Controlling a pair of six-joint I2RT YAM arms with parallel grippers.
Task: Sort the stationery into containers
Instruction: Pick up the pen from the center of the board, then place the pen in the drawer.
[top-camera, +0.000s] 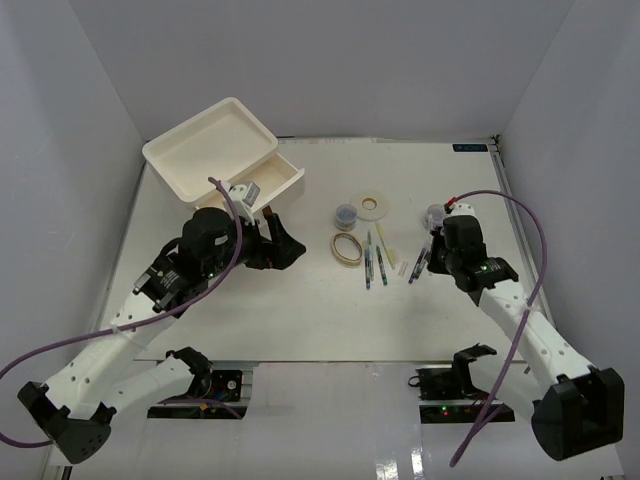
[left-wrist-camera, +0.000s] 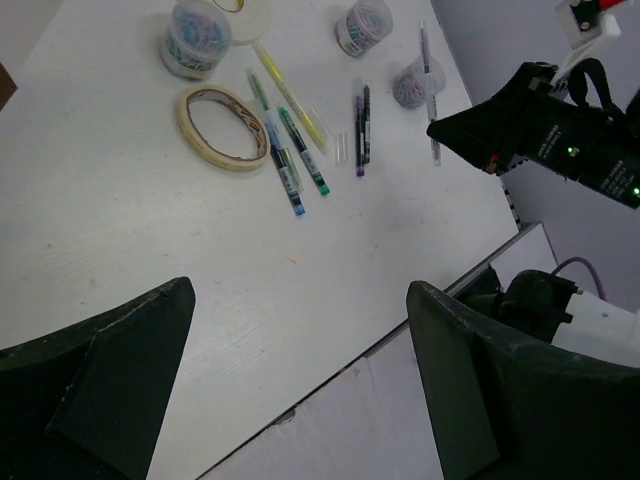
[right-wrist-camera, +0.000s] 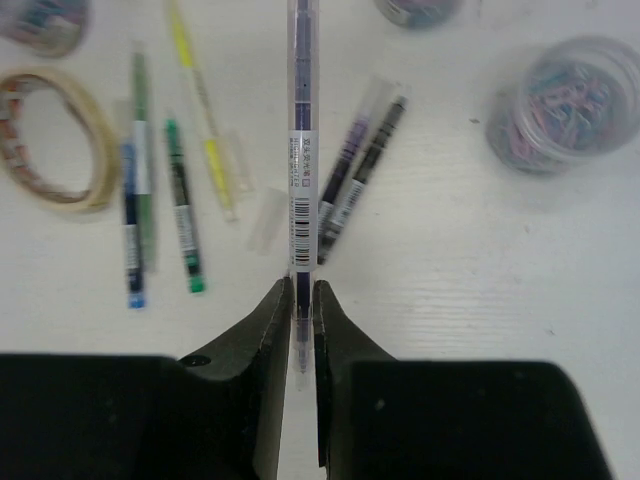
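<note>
Far left of and beyond the beige tape ring (top-camera: 347, 248) you have the white drawer unit (top-camera: 210, 150), boxy smooth plastic with a shallow tray top; one drawer (top-camera: 285, 175) is pulled out on the side facing the ring. Your left gripper (top-camera: 285, 245) sits just left of the ring, empty, its dark fingers (left-wrist-camera: 120, 380) spread wide above the white table (top-camera: 300, 310). The ring itself lies flat, a thin matte oval band. Just right of it, two green pens (right-wrist-camera: 183, 210) and a yellow stick (right-wrist-camera: 205, 120) lie side by side, slim and straight, long axes running near to far. Beyond the ring sit a flat white tape ring (top-camera: 375, 205) and a round clear jar (top-camera: 345, 215) of bluish clips. Further right of the ring, a purple and a black pen (right-wrist-camera: 355, 170) lie together, slightly slanted. In the air just right of them is the clear pen (right-wrist-camera: 302, 150): its barrel carries a white barcode label (right-wrist-camera: 300, 190), print too small to read. Your right gripper (right-wrist-camera: 303, 290) is pinched on this pen's near end, and the pen points straight away from the fingers.
</note>
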